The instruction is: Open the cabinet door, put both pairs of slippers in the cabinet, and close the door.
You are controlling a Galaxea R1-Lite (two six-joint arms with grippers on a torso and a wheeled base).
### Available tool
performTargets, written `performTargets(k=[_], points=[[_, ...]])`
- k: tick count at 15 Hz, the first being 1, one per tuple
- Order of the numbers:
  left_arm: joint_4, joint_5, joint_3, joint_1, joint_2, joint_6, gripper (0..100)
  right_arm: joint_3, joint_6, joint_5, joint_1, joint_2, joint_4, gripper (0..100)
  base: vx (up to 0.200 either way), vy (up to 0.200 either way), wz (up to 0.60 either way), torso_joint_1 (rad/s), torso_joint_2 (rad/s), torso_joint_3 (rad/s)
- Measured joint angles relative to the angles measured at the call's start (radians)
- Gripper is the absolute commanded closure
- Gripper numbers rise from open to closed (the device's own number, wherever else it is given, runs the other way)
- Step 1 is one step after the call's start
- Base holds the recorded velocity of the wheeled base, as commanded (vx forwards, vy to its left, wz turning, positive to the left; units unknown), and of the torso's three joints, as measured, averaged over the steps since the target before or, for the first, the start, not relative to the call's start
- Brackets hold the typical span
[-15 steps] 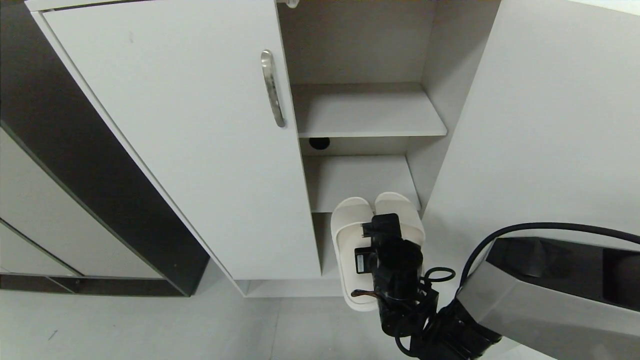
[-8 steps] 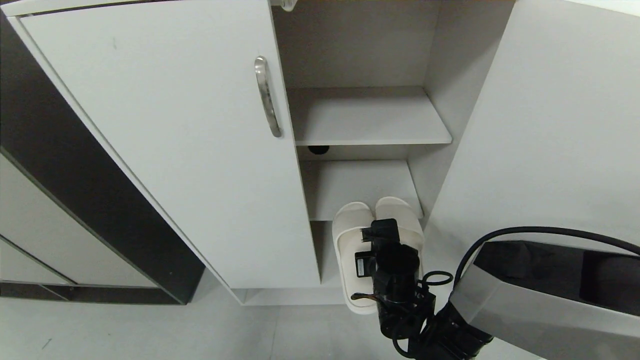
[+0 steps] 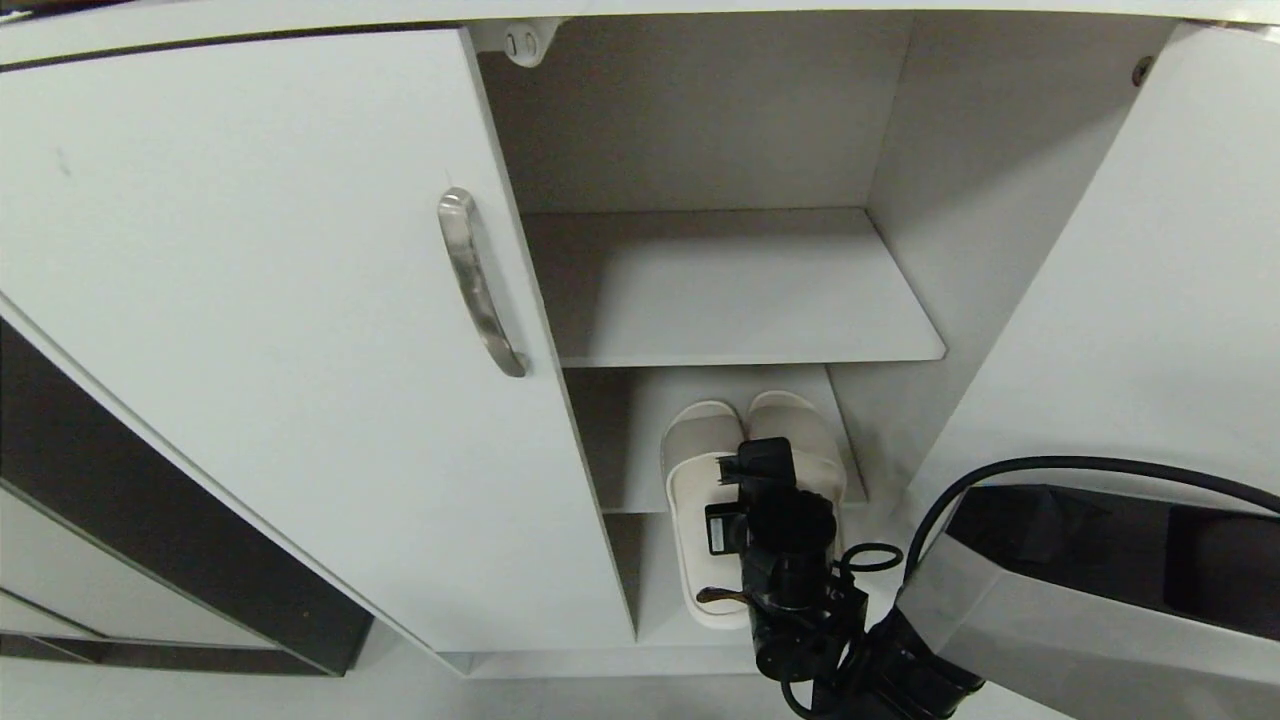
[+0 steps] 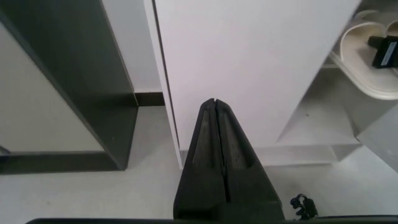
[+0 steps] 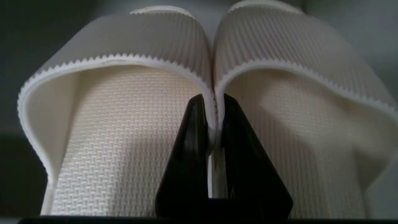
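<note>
1. The pair of cream ribbed rubber slippers (image 3: 700,440) is held side by side, toes over the lower shelf (image 3: 625,440) of the open white cabinet (image 3: 980,200).
2. Their inner edges are pinched together by the right tool (image 3: 760,455).
3. The left tool (image 4: 214,106) is seen closed and empty.

The slippers (image 3: 695,450) jut over the middle shelf (image 3: 640,440), beside the left door (image 3: 250,300).

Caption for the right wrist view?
Right gripper shut on the touching inner edges of a pair of cream slippers.
</note>
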State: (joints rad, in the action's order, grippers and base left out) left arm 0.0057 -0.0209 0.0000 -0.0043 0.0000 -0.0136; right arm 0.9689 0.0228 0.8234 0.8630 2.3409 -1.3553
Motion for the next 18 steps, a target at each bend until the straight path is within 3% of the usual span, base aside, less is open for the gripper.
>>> performTargets(k=[8, 18], points=[[0.000, -0.001, 0.000, 0.000, 0.000, 0.001, 100, 0.096, -0.001, 0.010, -0.019, 0.055, 0.007, 100, 0.000, 0.000, 0.00, 0.000, 0.00, 0.000], [0.000, -0.001, 0.000, 0.000, 0.000, 0.003, 100, 0.346, -0.002, -0.010, -0.086, 0.119, 0.138, 100, 0.000, 0.000, 0.00, 0.000, 0.00, 0.000]])
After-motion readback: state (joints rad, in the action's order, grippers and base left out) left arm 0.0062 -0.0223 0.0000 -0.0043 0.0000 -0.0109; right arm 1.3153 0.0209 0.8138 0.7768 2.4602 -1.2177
